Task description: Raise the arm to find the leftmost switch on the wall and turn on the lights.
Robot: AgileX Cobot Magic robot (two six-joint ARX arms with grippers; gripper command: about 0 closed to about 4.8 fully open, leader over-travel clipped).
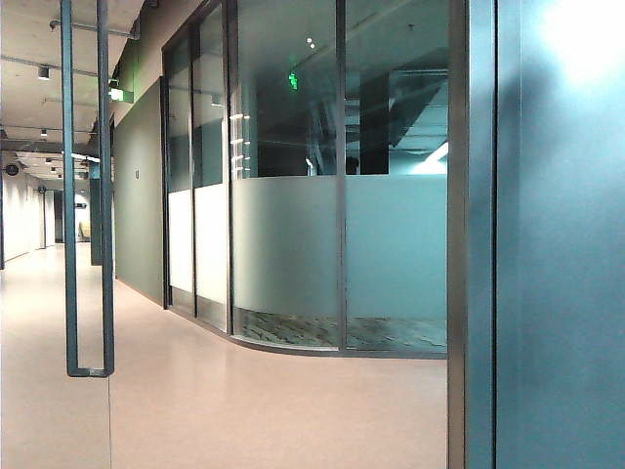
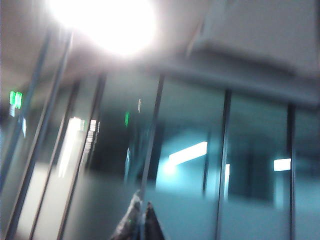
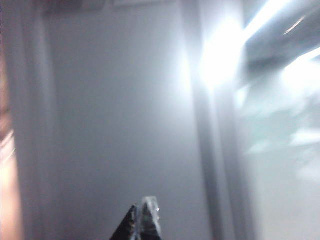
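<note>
While the exterior view takes in a corridor with pale floor (image 1: 195,391), frosted glass partitions (image 1: 293,254) in dark frames and a tall door handle (image 1: 88,195) at its near left, it shows neither arm nor either gripper. Only the wrist views show the grippers.

The left wrist view, blurred, looks up at glass panels (image 2: 190,150) and a bright ceiling light (image 2: 105,20); the left gripper (image 2: 140,222) shows only as fingertips at the frame edge, pressed together with no gap visible and nothing between them, in open air apart from the glass.

The right wrist view, also blurred, faces a plain grey wall panel (image 3: 115,115) bounded by a dark vertical frame post (image 3: 210,165), with glare beyond it. The right gripper (image 3: 142,220) shows its tips drawn together, holding nothing; whether they touch the panel cannot be told.

No switch can be made out in any view; the grey wall (image 1: 566,293) at the right edge of the exterior view is bare where seen.

Open floor runs down the corridor to the left; the curved glass base (image 1: 293,342) closes off the middle.
</note>
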